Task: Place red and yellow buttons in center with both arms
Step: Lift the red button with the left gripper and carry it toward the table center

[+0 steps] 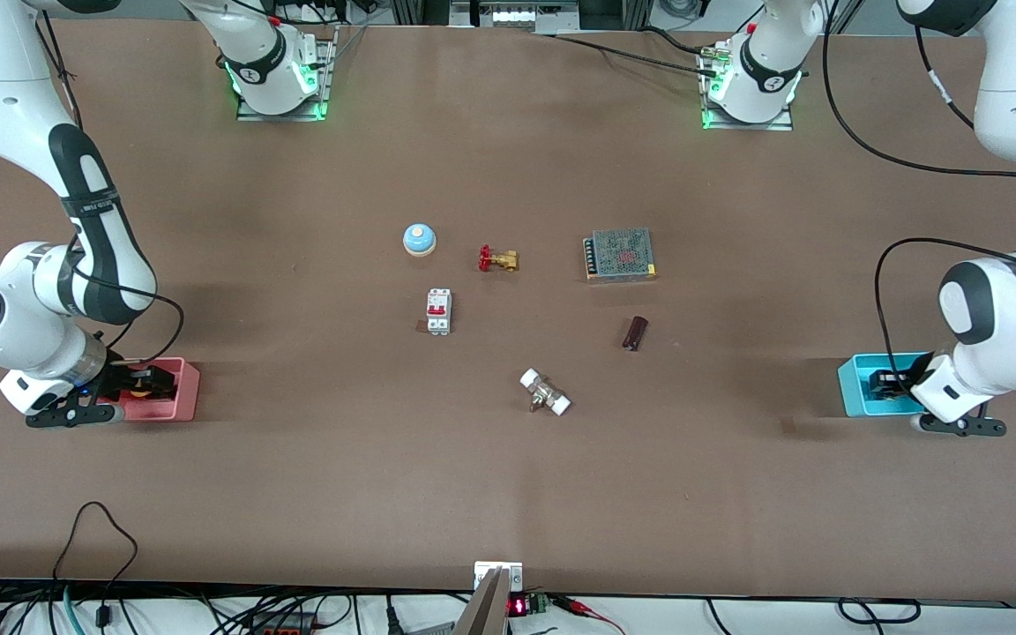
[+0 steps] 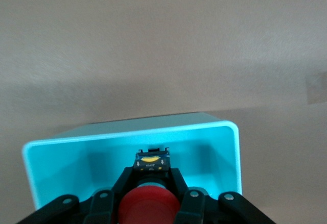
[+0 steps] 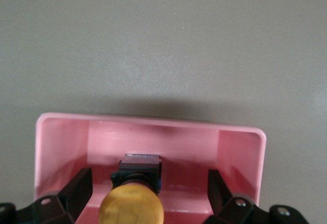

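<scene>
Buttons sit 1 per bin at the 2 ends of the table: the red button in the cyan bin at the left arm's end, the yellow button in the pink bin at the right arm's end. Both look light, rigid and small, with smooth domed caps likely to slip, so the squared black body under the cap seems the safer place to pinch. Each lies on its side along the bin floor, its long axis running from cap to black body. The left gripper is down in the cyan bin with its jaws pressed against the red button's sides. The right gripper is in the pink bin, jaws spread wide and clear of the yellow button.
</scene>
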{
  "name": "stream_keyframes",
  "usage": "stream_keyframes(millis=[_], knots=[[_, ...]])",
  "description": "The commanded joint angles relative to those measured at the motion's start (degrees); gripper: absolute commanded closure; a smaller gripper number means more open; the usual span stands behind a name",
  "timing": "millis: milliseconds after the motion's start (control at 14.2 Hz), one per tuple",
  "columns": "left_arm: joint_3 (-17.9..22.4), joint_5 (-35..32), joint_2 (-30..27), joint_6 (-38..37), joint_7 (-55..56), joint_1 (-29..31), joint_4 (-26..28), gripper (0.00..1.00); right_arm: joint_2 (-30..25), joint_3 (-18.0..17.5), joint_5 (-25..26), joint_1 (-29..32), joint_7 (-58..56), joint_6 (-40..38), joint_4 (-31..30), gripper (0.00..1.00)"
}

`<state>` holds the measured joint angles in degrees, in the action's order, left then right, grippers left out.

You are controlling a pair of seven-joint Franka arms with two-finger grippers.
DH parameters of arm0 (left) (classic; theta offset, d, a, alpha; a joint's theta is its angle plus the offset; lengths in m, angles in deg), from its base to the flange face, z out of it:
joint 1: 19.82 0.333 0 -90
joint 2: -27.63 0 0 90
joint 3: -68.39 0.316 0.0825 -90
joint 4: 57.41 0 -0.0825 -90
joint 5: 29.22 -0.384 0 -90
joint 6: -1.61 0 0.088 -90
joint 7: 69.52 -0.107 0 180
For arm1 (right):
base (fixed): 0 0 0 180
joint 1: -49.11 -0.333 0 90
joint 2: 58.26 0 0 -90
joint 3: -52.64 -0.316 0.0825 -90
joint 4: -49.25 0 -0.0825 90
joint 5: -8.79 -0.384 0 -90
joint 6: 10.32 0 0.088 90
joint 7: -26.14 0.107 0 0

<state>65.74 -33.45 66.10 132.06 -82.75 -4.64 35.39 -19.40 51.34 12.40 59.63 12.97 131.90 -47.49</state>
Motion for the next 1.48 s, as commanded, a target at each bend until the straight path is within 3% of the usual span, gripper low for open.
stream_keyframes(millis=[0,283,495,989,1413], knots=[[-0.2,-0.6,-7.0,-5.8,-0.6,0.1,0.6,0.79,0.5,-0.4,-0.6,0.6,-1.7,0.7,0.6,0.00],[-1.2,-0.6,-13.3,-21.6,4.8,-3.7,-2.3,0.79,0.2,-0.5,-0.7,0.6,-1.6,0.3,0.4,0.00],[-2.1,-0.5,-14.2,-25.3,12.1,-9.5,-0.7,0.79,-0.3,-0.5,-1.0,0.6,-1.5,-1.9,0.4,0.00],[-3.9,-0.3,-13.2,-5.2,27.1,-20.3,13.2,0.78,-1.0,-1.3,-1.0,0.6,-1.6,-4.5,0.7,0.04],[-3.9,-0.3,-11.5,11.9,34.0,-22.6,23.2,0.76,-0.7,-1.3,-1.0,0.6,-1.6,-4.0,1.1,0.02]])
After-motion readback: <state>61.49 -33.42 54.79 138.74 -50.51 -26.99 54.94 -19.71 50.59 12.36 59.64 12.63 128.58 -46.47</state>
